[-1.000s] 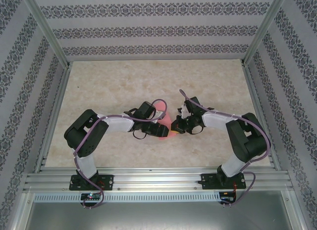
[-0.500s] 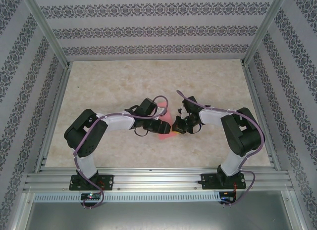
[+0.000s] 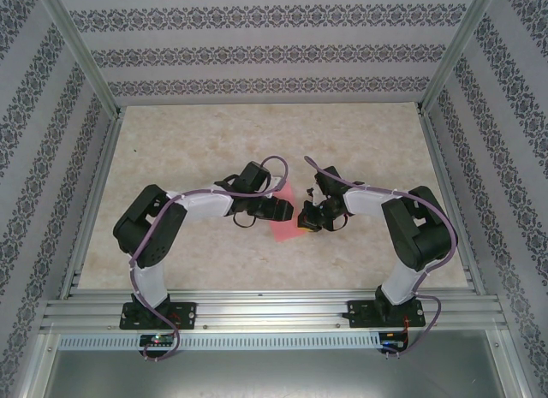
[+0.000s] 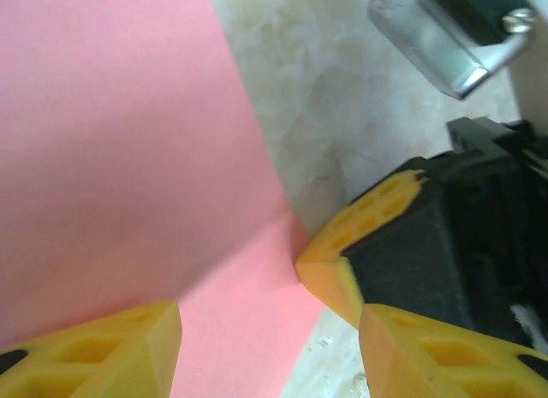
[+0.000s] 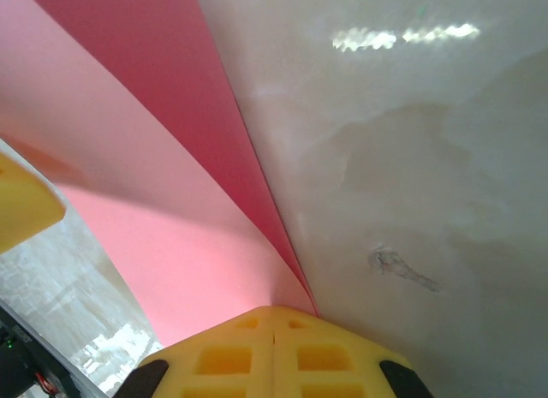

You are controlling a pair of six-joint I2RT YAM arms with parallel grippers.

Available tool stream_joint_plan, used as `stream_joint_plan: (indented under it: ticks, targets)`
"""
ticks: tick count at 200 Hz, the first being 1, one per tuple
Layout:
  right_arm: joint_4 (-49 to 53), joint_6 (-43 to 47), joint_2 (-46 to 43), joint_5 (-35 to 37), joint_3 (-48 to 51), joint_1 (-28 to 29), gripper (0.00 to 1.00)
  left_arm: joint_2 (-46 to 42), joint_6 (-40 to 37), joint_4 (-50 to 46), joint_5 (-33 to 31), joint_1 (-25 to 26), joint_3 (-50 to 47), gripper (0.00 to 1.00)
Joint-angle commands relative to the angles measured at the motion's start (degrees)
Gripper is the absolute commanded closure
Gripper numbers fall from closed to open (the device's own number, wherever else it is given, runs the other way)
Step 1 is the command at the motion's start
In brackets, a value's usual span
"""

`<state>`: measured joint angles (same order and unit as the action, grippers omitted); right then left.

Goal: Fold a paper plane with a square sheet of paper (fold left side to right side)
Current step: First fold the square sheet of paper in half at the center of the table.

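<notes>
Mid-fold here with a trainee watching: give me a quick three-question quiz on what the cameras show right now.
1. True or false: the left gripper is clamped shut.
2. In the overhead view, where is the square sheet of paper? A between the two grippers; B left of both grippers; C right of both grippers.
3. Fill in: the ____ gripper's closed fingertips pinch the sheet's edge.
Key: 1 false, its fingers stand apart over the sheet. 2 A. 3 right: the right gripper is shut where the sheet's edge runs into its fingertips.
</notes>
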<state>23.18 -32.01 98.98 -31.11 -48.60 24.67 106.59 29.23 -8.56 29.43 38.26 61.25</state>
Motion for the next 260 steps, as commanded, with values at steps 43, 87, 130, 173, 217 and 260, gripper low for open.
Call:
stream_joint_plan:
  ticks: [43,87,130,173,217,260]
  targets:
    - [5.1,1.6,2.1,5.9,0.3,0.1,0.95,2.6,1.8,1.2,-4.0,-1.0,0.7,0.42]
    - [6.2,2.0,2.8,6.4,0.0,0.2,0.95,3.4,2.8,1.8,-5.2,-1.6,0.9,0.42]
    - [7.4,2.6,3.4,7.4,-0.1,0.3,0.95,3.8,3.6,2.1,-6.1,-2.8,1.7,0.41]
    - [7.7,2.9,3.7,7.5,0.0,0.3,0.95,4.3,3.5,1.7,-6.1,-4.6,4.1,0.41]
    - [8.1,3.3,4.1,7.6,-0.4,0.3,0.95,6.5,2.3,0.2,-6.1,-6.2,8.7,0.4]
    - [8.3,3.4,4.1,7.8,-0.4,0.3,0.95,8.0,2.2,0.2,-6.4,-8.7,10.1,0.4]
